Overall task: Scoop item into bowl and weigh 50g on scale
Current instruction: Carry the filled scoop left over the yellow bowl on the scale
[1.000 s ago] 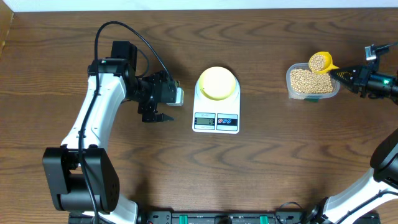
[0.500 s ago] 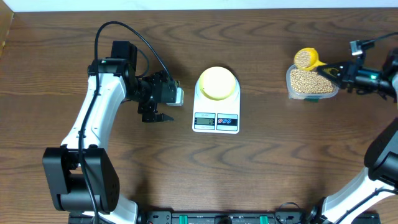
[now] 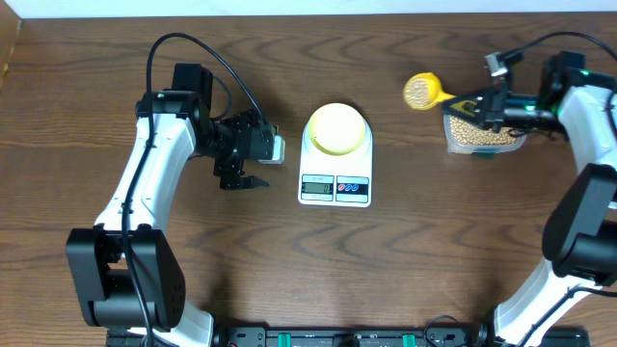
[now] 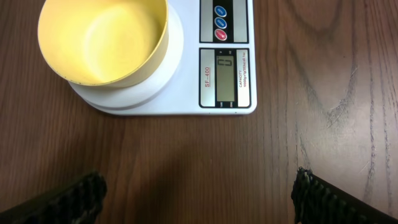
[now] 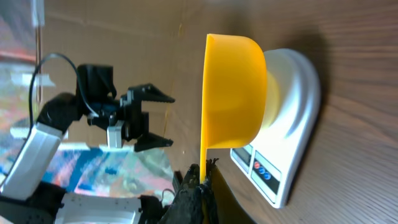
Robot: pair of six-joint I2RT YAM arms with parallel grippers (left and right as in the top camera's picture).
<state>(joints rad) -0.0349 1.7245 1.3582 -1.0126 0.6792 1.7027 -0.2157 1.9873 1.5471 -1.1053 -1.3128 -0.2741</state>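
The pale yellow-green bowl (image 3: 336, 128) (image 4: 102, 40) stands empty on the white scale (image 3: 335, 183) (image 4: 186, 99) at the table's middle. My right gripper (image 3: 472, 106) (image 5: 202, 177) is shut on the handle of a yellow scoop (image 3: 421, 92) (image 5: 233, 93) filled with tan beans, the item (image 3: 418, 91). The scoop hangs level between the clear container (image 3: 485, 135) of more beans and the scale. My left gripper (image 3: 241, 180) (image 4: 199, 199) stays open left of the scale, its fingertips (image 4: 81, 196) wide apart with only wood between them.
The scale's display and coloured buttons (image 4: 221, 18) face the table's front edge. In the right wrist view the left arm (image 5: 118, 118) shows beyond the scoop, with the scale (image 5: 292, 124) behind the scoop's cup.
My right arm has carried the loaded scoop leftward, from over the clear container toward the scale. The left arm has not moved.
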